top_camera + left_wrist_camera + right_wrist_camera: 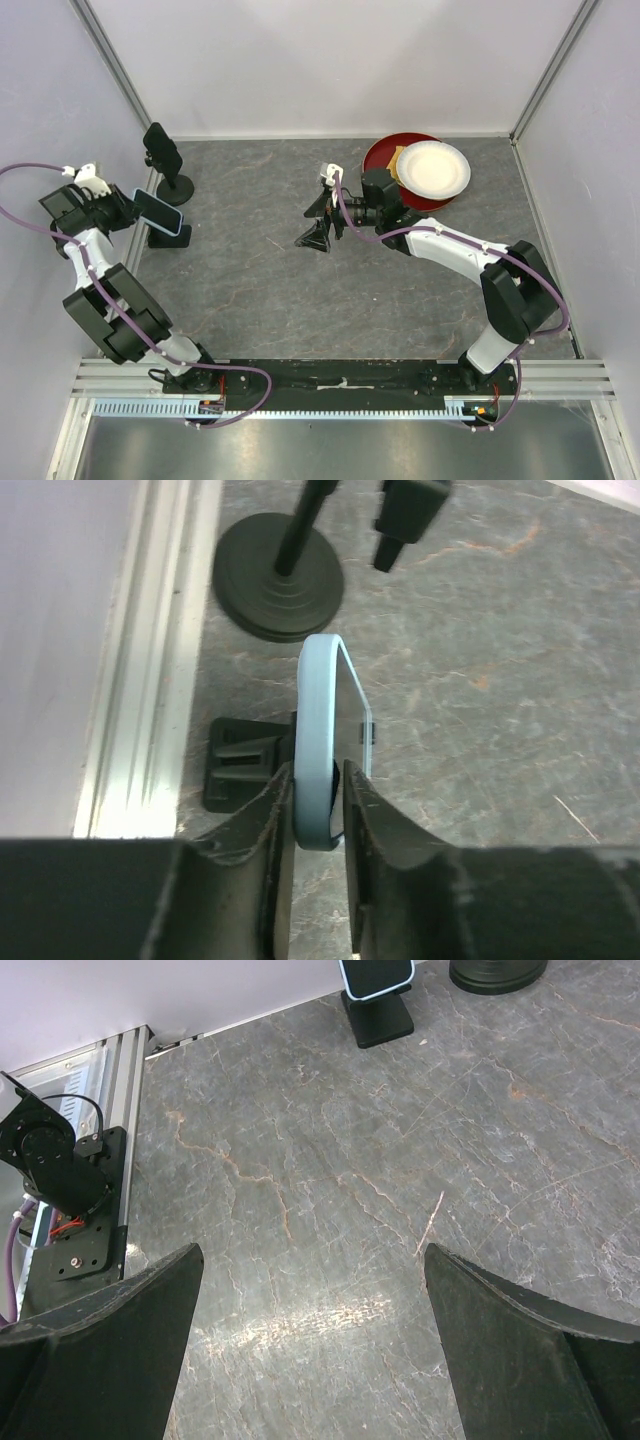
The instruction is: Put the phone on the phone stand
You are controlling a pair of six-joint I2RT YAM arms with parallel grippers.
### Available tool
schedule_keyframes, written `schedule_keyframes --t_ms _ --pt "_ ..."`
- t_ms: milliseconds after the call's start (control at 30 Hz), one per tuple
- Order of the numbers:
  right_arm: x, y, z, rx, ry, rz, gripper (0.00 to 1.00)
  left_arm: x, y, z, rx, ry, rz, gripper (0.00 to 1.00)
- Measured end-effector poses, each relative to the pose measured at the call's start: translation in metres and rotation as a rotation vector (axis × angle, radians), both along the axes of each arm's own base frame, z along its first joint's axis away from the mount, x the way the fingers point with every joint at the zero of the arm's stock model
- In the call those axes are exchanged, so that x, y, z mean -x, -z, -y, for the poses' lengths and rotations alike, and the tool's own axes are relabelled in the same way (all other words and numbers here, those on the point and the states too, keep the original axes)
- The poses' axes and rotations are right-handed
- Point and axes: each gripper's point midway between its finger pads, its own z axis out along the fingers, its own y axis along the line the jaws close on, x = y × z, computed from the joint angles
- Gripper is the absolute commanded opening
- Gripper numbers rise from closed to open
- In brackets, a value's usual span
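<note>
Grey veined stone-look tabletop (260, 290), plain white walls (330, 60), aluminium corner posts (109, 50), even light

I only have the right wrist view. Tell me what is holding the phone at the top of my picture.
Observer: The left end effector is shut on the phone, pinching its front and back.
Operator: Report what that round base carries.
Observer: The round base carries a thin post with a black clamp on top.
Operator: Say what lies behind my camera.
Observer: A white plate resting on a red plate.
</note>
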Motion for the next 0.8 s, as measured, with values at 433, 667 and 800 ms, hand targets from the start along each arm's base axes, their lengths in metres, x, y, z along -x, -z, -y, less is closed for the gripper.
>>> schedule_keyframes --t_ms 433,667,800 --pt "0.000 0.005 -0.001 0.006 -0.008 -0.012 0.98 0.004 0.022 -0.027 -0.055 -0.138 -0.057 0.87" --pt "0.000 0.005 -0.001 0.006 -0.004 -0.011 0.98 0.015 0.023 -0.042 -0.008 -0.356 -0.081 0.89" --pt "-0.005 0.006 0.000 0.012 0.021 -0.007 0.98 0.045 0.011 -0.054 0.065 -0.685 -0.087 0.93"
